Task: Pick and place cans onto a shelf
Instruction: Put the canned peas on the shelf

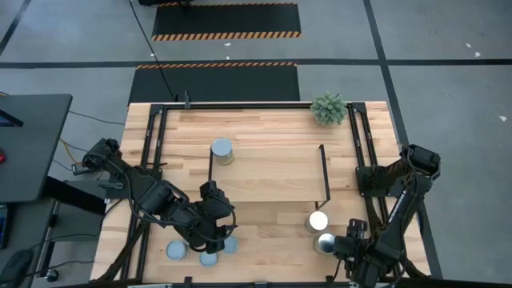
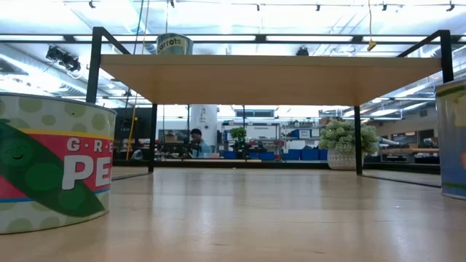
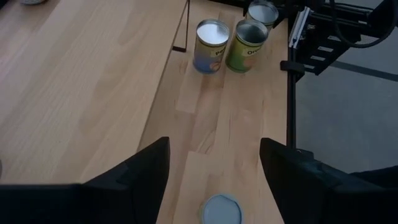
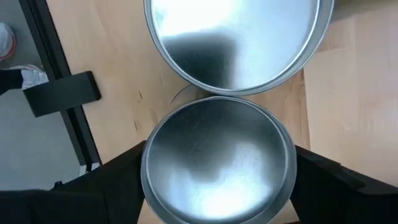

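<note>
The light-wood shelf stands mid-table with one can on its top. Three small blue-grey-topped cans stand near the table's near left edge. My left gripper hovers over them, open, with one small can below and between its fingers, untouched. Three wider silver-topped cans stand at the near right: two free, the other between the fingers of my right gripper. My right gripper has one finger on each of two opposite sides of the wider can's wall, just below its rim. The fingers point almost straight down at the table's near right side. The can stands upright; whether it is off the table I cannot tell.
A small potted plant stands at the table's far right, behind the shelf. Black rod frames close both shelf ends. In the low view a green-labelled can stands close at left, with bare tabletop under the shelf.
</note>
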Robot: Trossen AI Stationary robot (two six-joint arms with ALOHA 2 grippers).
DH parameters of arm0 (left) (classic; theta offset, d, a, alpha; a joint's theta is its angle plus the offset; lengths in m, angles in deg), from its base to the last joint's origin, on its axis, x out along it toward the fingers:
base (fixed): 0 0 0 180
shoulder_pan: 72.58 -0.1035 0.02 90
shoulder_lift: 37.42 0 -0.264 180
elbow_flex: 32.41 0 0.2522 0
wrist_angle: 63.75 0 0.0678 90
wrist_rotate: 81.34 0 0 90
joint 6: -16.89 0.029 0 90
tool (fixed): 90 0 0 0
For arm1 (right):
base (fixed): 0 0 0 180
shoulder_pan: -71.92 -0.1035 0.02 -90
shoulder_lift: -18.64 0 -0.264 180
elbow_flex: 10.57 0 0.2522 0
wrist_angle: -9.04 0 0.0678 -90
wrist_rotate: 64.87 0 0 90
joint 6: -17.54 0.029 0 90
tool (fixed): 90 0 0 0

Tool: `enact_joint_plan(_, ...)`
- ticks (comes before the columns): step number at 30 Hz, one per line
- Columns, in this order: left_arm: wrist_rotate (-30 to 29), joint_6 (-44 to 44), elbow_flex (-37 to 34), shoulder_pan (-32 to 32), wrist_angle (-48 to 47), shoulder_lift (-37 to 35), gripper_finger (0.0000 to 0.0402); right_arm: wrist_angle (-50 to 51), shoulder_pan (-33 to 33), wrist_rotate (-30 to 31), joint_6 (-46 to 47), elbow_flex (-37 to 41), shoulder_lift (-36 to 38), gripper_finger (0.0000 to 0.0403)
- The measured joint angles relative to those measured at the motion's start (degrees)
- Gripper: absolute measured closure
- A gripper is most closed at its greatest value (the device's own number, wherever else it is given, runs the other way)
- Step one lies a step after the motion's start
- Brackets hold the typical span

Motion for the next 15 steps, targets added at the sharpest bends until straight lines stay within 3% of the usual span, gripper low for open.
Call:
enact_joint_plan(7, 0.3, 1.3, 0.0, 0.0, 3.0, 0.0, 0.0147, 0.4, 0.1, -4.6, -0.1, 0.0, 1.7, 0.0074)
enact_joint_plan(15, 2.0, 2.9, 0.1, -1.4, 4.5, -0.5, 0.0147, 2.0, 2.1, -5.9, 1.7, 0.0, 10.8, 0.0078)
